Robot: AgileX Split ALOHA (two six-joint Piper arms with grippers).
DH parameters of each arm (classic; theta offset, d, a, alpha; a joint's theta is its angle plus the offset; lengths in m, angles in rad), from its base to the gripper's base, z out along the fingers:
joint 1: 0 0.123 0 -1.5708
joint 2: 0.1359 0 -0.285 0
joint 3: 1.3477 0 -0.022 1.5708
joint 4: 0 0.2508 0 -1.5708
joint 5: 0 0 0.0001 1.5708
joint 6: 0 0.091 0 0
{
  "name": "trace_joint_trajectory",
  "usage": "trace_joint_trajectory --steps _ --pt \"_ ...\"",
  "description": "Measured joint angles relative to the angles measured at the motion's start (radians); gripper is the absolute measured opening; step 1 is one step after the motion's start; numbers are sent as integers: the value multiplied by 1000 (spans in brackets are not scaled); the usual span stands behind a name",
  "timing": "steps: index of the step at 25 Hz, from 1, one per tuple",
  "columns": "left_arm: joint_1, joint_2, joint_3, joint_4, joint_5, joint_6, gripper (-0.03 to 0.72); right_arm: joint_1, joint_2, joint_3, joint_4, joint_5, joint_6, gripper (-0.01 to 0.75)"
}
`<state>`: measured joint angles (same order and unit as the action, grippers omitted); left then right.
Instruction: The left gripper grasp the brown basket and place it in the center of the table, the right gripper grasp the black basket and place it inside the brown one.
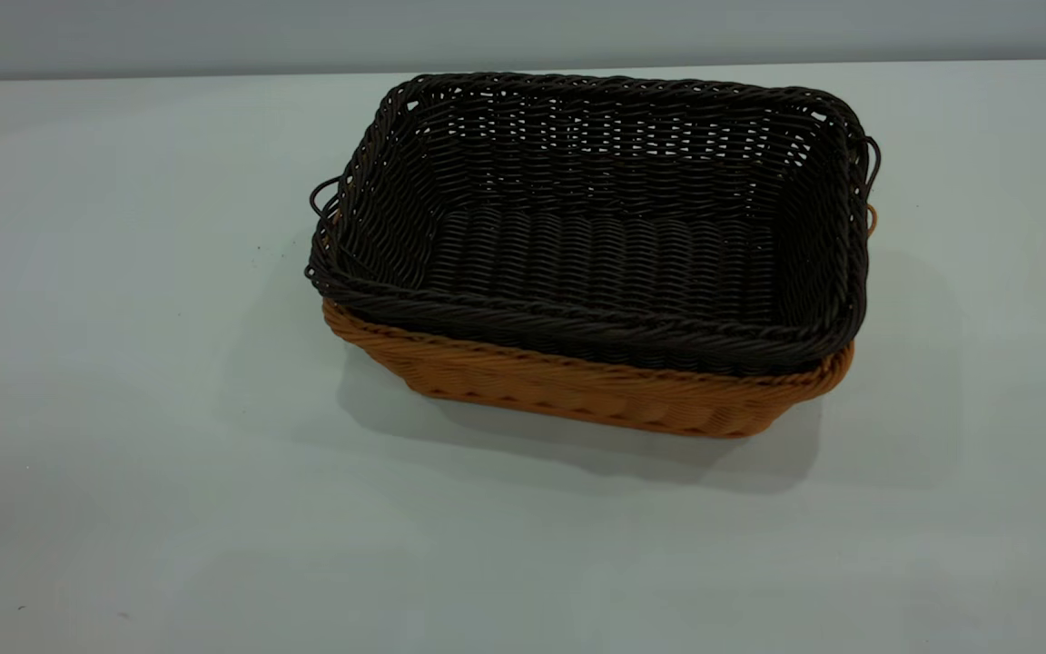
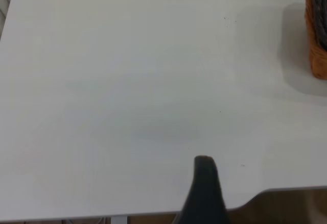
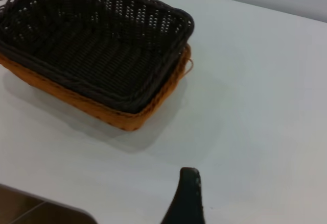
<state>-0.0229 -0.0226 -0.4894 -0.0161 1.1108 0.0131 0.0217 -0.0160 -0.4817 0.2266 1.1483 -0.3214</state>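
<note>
We see the black basket [image 1: 596,236] nested inside the brown basket [image 1: 577,391], both at the upper center of the frame on the pale surface [image 1: 123,454]. Only 1 dark finger [image 2: 204,183] of the left hand and 1 finger [image 3: 188,193] of the right hand show, each clear of the baskets. We cannot tell whether either hand is open or closed.

A plain grey wall [image 1: 523,32] rises behind, evenly and softly lit.
</note>
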Motion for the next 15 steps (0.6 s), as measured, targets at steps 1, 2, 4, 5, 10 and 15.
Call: trace_joint_trajectory --steps 1,2,4,5,10,15 --pt "0 0 0 0 0 0 534 0 0 0 -13 -1 14 593" --pt "0 0 0 0 0 0 534 0 0 0 -31 -7 38 593" --pt "0 0 0 0 0 0 534 0 0 2 -76 -18 109 593" --pt "0 0 0 0 0 0 534 0 0 3 -105 -23 143 593" --pt "0 0 0 0 0 0 534 0 0 8 -212 -27 300 593" --pt "0 0 0 0 0 0 534 0 0 8 -227 -28 321 593"
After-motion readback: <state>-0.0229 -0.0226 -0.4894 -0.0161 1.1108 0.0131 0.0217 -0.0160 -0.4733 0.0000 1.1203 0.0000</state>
